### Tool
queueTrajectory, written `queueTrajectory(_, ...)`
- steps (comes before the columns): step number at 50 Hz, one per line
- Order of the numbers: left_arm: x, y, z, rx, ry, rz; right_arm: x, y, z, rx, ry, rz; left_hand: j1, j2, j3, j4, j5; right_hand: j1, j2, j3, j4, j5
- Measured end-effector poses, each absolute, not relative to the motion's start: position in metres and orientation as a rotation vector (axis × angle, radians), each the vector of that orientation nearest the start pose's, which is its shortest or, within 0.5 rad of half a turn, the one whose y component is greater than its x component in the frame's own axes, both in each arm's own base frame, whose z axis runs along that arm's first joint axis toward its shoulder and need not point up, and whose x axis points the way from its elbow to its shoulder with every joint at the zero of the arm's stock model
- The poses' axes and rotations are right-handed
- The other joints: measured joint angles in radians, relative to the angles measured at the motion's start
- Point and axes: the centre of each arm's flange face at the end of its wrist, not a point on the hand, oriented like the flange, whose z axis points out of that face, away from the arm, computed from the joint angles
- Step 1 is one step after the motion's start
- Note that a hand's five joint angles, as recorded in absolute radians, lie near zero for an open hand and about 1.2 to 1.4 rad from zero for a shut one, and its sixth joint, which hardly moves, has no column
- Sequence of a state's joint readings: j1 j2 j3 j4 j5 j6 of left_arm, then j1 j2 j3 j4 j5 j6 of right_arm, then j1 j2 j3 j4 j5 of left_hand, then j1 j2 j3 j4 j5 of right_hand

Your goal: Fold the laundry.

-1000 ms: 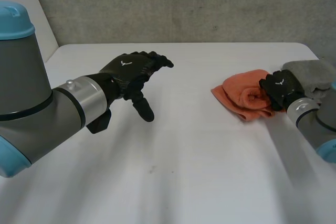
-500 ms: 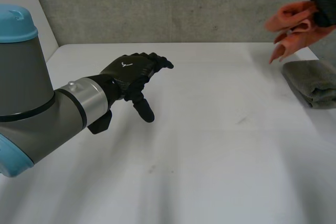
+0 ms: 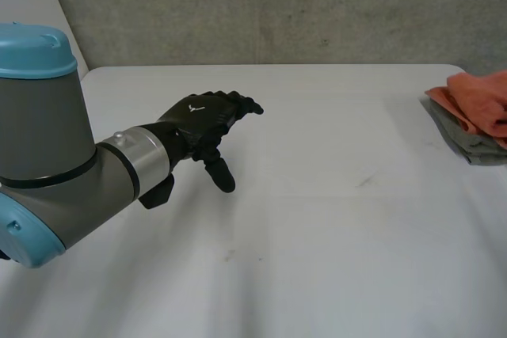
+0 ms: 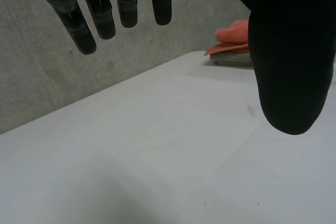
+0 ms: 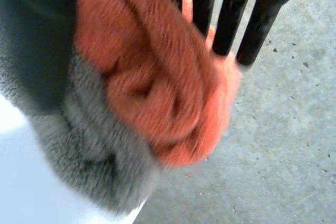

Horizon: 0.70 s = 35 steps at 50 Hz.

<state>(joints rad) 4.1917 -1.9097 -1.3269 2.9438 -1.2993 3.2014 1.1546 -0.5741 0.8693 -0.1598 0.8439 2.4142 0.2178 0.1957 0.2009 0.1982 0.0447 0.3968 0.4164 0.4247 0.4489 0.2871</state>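
Holds the left arm [image 3: 67, 164] bent in from the near left side of the white table [image 3: 317, 227] and stretches the left hand [image 3: 198, 116] out above the bare surface, palm down, fingers loose and a little spread, thumb hanging below, grasping nothing. Confirms this in the left wrist view, with the fingers [image 4: 84, 24] dangling straight and the thumb [image 4: 291, 51] apart from them over the table [image 4: 157, 156]. Places the orange cloth [image 3: 482, 100] on top of the grey cloth [image 3: 467, 146] at the far right edge of the table, well apart from the left hand. Catches the same pile in the left wrist view, small, beyond the fingertips, the orange cloth [image 4: 233, 34] over the grey cloth [image 4: 231, 60]. Brings the right hand [image 5: 231, 19] over that pile in the right wrist view, fingers straight and parted, reaching past the orange cloth [image 5: 152, 87] and not closed on it. Reveals there what the head view leaves too small to read: the orange cloth loosely rolled, bunched on the fluffy grey cloth [image 5: 94, 150] under the palm, with concrete floor [image 5: 273, 156] past the table edge. Counts two cloths, one orange and one grey, and two hands, both released.
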Motion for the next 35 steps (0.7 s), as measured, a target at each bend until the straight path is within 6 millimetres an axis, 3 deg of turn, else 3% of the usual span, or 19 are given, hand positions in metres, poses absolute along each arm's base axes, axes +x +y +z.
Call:
queueTrajectory(1, -0.311, -0.229, 0.254, 1.140, 2.762, -2.058, -0.012, -0.502, 0.130, -1.154, 2.226, -2.238, 0.000, 0.000, 0.000, 0.000, 0.000, 0.000, 0.000, 0.000, 0.000, 0.000)
queueTrajectory(2, -0.311, -0.229, 0.254, 1.140, 2.762, -2.058, -0.013, -0.501, 0.133, -1.160, 2.225, -2.243, 0.000, 0.000, 0.000, 0.000, 0.000, -0.148, -0.165, -0.171, -0.187, -0.189)
queueTrajectory(3, -0.311, -0.229, 0.254, 1.140, 2.761, -2.059, -0.013, -0.501, 0.138, -1.168, 2.220, -2.257, 0.000, 0.000, 0.000, 0.000, 0.000, -0.182, -0.194, -0.205, -0.211, -0.216)
queueTrajectory(10, -0.310, -0.228, 0.260, 1.140, 2.746, -2.082, -0.010, -0.500, 0.175, -1.197, 2.170, -2.356, 0.000, 0.000, 0.000, 0.000, 0.000, -0.196, -0.198, -0.211, -0.214, -0.224)
queueTrajectory(15, -0.309, -0.225, 0.270, 1.133, 2.713, -2.131, -0.003, -0.495, 0.214, -1.164, 2.132, -2.439, 0.000, 0.000, 0.000, 0.000, 0.000, -0.196, -0.198, -0.211, -0.214, -0.224)
queueTrajectory(20, -0.304, -0.223, 0.289, 1.106, 2.639, -2.232, 0.029, -0.478, 0.269, -1.014, 2.076, -2.533, 0.000, 0.000, 0.000, 0.000, 0.000, -0.196, -0.198, -0.211, -0.214, -0.224)
queueTrajectory(22, -0.301, -0.223, 0.299, 1.072, 2.600, -2.284, 0.052, -0.465, 0.293, -0.910, 2.045, -2.566, 0.000, 0.000, 0.000, 0.000, 0.000, -0.196, -0.198, -0.211, -0.214, -0.224)
queueTrajectory(25, -0.296, -0.225, 0.309, 1.007, 2.558, -2.337, 0.073, -0.450, 0.309, -0.813, 2.022, -2.580, 0.000, 0.000, 0.000, 0.000, 0.000, -0.196, -0.198, -0.211, -0.214, -0.224)
queueTrajectory(26, -0.290, -0.228, 0.317, 0.931, 2.525, -2.375, 0.092, -0.436, 0.322, -0.740, 1.997, -2.583, 0.000, 0.000, 0.000, 0.000, 0.000, -0.196, -0.198, -0.211, -0.214, -0.224)
queueTrajectory(30, -0.271, -0.239, 0.330, 0.743, 2.460, -2.416, 0.133, -0.397, 0.342, -0.598, 1.943, -2.556, 0.000, 0.000, 0.000, 0.000, 0.000, -0.196, -0.198, -0.211, -0.214, -0.224)
queueTrajectory(35, -0.246, -0.252, 0.333, 0.564, 2.414, -2.395, 0.177, -0.349, 0.342, -0.499, 1.916, -2.450, 0.000, 0.000, 0.000, 0.000, 0.000, -0.196, -0.198, -0.211, -0.214, -0.224)
